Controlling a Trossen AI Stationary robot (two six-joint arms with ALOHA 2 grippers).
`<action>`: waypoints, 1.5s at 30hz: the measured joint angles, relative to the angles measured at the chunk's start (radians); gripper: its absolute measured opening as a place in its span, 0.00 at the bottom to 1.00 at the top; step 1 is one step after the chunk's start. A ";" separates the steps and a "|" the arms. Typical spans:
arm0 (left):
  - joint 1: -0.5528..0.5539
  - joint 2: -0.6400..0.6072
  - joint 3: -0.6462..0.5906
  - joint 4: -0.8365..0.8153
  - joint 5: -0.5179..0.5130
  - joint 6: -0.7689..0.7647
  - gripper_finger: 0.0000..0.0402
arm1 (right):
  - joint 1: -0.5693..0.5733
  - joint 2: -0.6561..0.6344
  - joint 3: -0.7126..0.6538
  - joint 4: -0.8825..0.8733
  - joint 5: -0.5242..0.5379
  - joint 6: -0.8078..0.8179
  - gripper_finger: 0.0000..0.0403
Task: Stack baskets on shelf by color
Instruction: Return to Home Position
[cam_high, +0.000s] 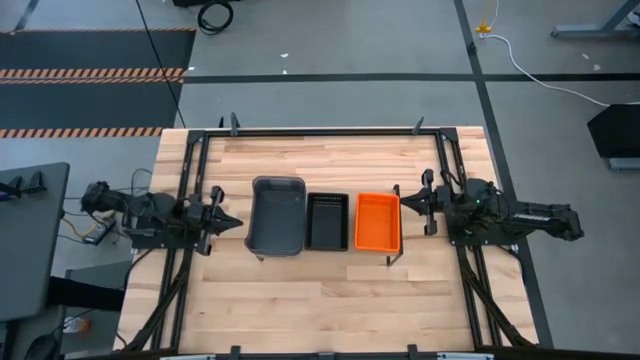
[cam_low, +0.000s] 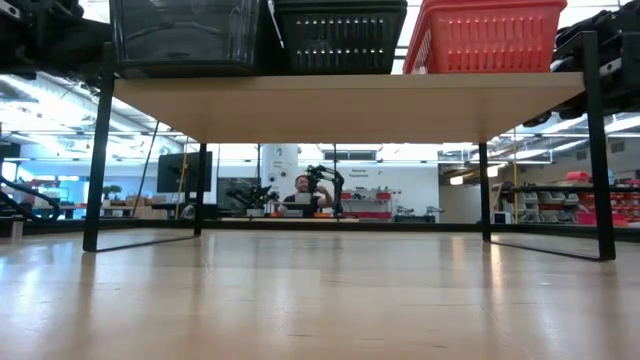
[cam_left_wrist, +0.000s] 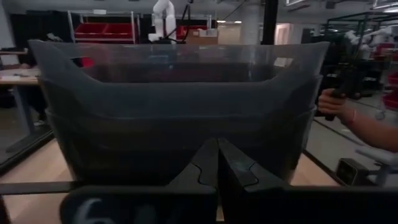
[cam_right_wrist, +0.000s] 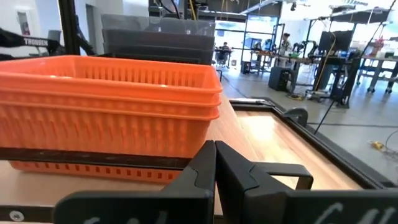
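Note:
Three stacks of baskets stand side by side on the shelf (cam_low: 350, 105): grey (cam_high: 277, 215) at the left, black perforated (cam_high: 327, 221) in the middle, orange perforated (cam_high: 378, 221) at the right. My left gripper (cam_high: 232, 224) is shut and empty, just left of the grey stack (cam_left_wrist: 180, 106). My right gripper (cam_high: 402, 203) is shut and empty, just right of the orange stack (cam_right_wrist: 106, 109). Neither touches a basket.
The shelf stands on thin black legs (cam_low: 97, 150) in the middle of the wooden table (cam_high: 330, 300), with bare table in front of it. Black frame rails (cam_high: 190, 160) run along the table's sides. A person's hand (cam_left_wrist: 348, 118) shows beyond the table.

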 joint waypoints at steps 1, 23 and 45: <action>0.012 0.000 0.000 -0.002 0.021 -0.007 0.00 | 0.000 0.000 0.000 0.000 0.000 0.013 0.03; 0.071 0.021 -0.081 0.053 0.033 -0.018 0.07 | 0.000 0.004 0.000 0.015 0.000 0.050 0.03; 0.070 0.022 -0.082 0.053 0.033 -0.017 0.08 | 0.000 0.004 0.000 0.022 0.000 0.050 0.03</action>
